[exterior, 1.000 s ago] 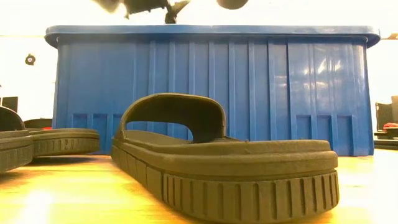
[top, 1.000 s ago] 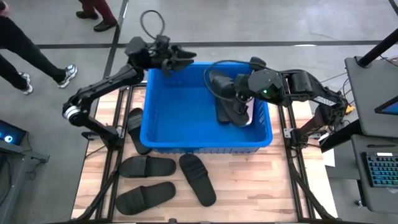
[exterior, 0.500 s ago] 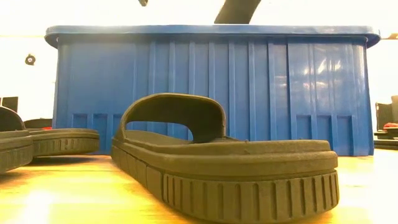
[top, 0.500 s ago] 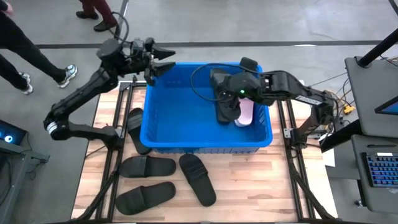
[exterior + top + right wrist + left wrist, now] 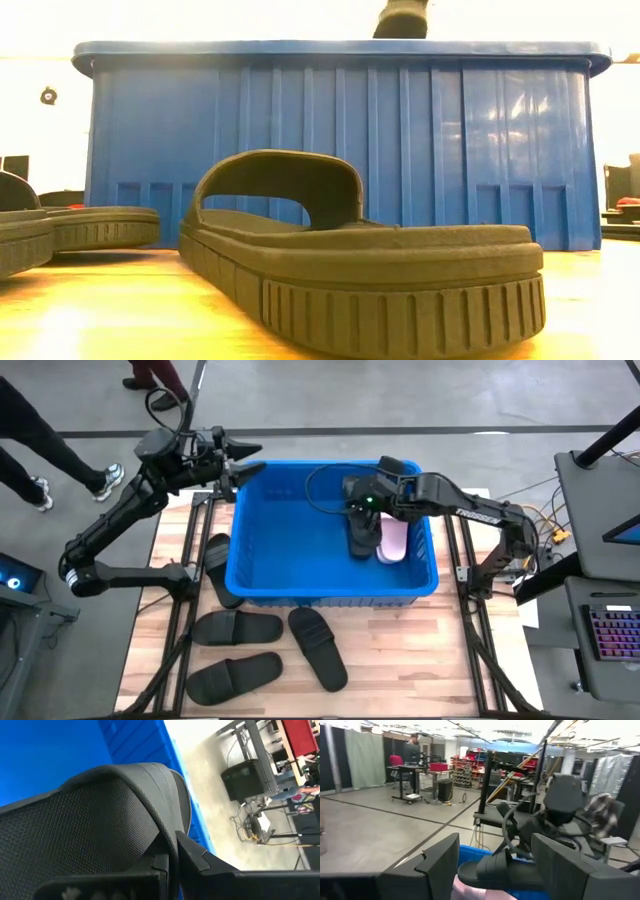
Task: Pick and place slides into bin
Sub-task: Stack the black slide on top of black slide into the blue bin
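The blue bin (image 5: 330,592) stands mid-table. My right gripper (image 5: 358,508) is above it at the far right, shut on a black slide (image 5: 362,535). A pale pink slide (image 5: 396,540) lies on the bin floor beside that one. Three black slides lie sole-down on the table in front of the bin (image 5: 237,628) (image 5: 235,675) (image 5: 317,648). Another lies along the bin's left wall (image 5: 215,565). My left gripper (image 5: 252,460) is open and empty above the bin's far left corner. My right gripper pinches the edge of the black slide's wide strap (image 5: 167,837) between its two fingers (image 5: 197,855), coming from above. The slide hangs lengthwise from far to near over the bin, beside the pink slide.
The bin's tall ribbed wall (image 5: 340,140) rises behind the nearest black slide (image 5: 360,280). Bare wood table (image 5: 400,660) lies to the near right. People's legs and shoes (image 5: 105,480) show on the floor beyond the far left.
My right gripper has gone down toward the bin and toward the far edge with the black slide, which has turned from tilted to hanging far-to-near beside the pink slide. My left gripper has drawn back toward the table's left, off the bin's far rim, staying open.
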